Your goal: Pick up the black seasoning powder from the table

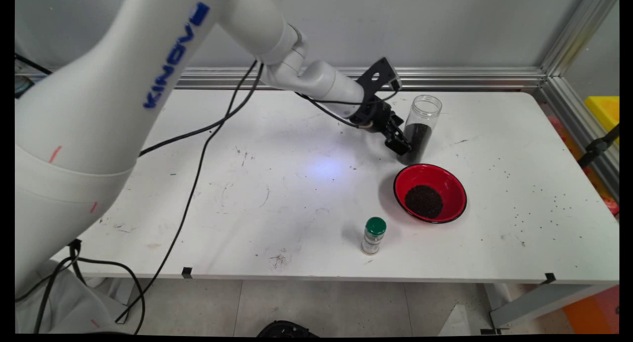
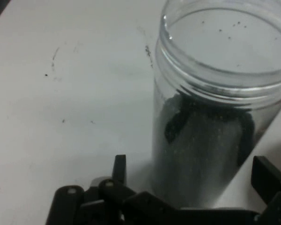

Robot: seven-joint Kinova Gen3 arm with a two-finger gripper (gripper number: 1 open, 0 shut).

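Your gripper [image 1: 398, 145] sits right of centre in the main view, jaws spread either side of the clear jar [image 1: 421, 128], not pinching it. The jar stands upright, lidless, part filled with dark grains. Below it: red bowl [image 1: 429, 192] holding dark grains. Lower centre: small green-capped bottle [image 1: 374, 235]. All rest on the white surface [image 1: 277, 193].

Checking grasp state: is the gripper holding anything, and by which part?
Nothing firmly held yet: the gripper is open, fingers either side of the clear jar's lower body, where the dark grains sit. Contact cannot be told.
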